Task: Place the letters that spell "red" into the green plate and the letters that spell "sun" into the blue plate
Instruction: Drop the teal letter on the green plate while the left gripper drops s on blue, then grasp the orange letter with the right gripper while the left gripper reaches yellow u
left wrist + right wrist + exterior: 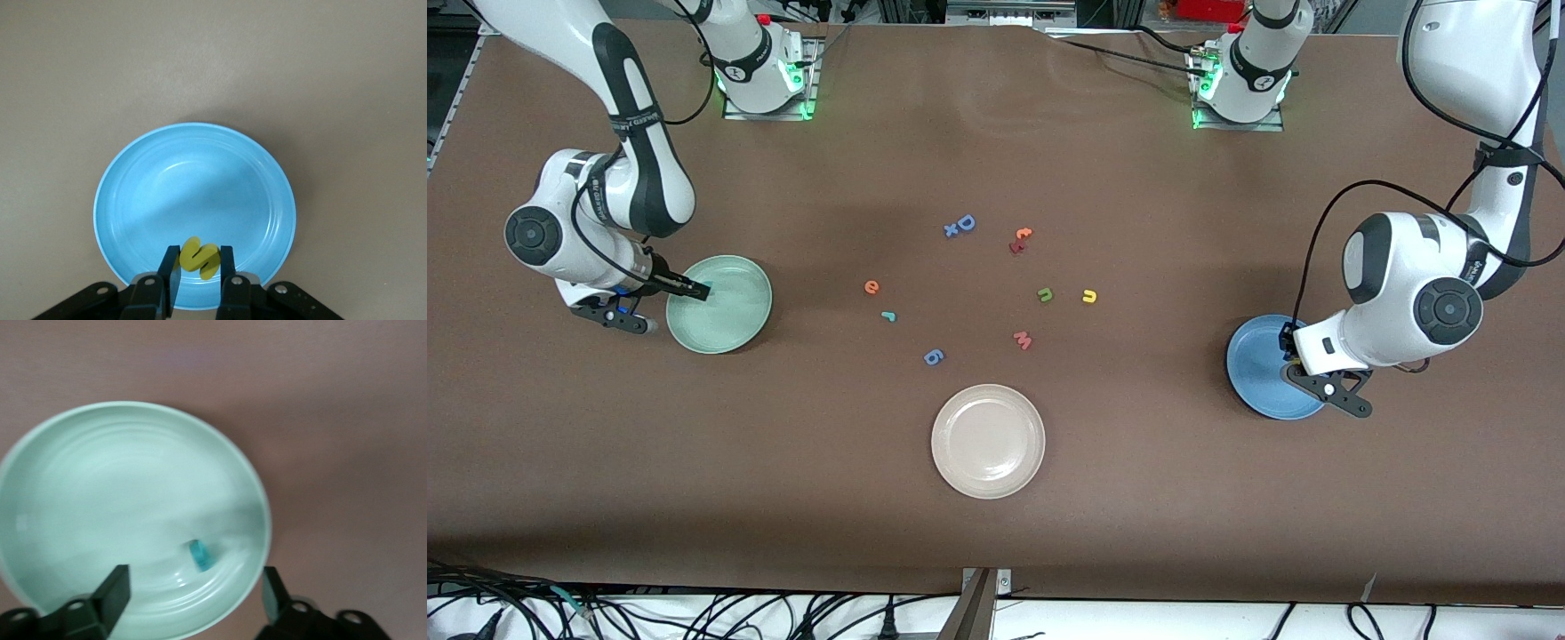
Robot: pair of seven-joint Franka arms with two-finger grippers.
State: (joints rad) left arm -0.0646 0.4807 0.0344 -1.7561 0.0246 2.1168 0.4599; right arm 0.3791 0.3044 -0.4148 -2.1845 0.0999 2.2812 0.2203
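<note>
The green plate [734, 311] lies toward the right arm's end of the table. My right gripper [193, 581] hangs open just above it, and a small teal letter [199, 555] lies loose in the plate between the fingers, its shape not readable. The blue plate [1254, 369] lies toward the left arm's end. Over it my left gripper [199, 259] is shut on the yellow "s" [200, 256]. On the table between the plates are the orange "e" [871, 286], teal "r" [887, 315], olive "n" [1045, 294] and yellow "u" [1088, 296].
A beige-white plate [988, 440] sits nearer the front camera. Other letters lie mid-table: a blue "6" [933, 356], a pink "w" [1023, 339], a blue "D" [965, 222] and an orange and a dark red letter [1019, 241].
</note>
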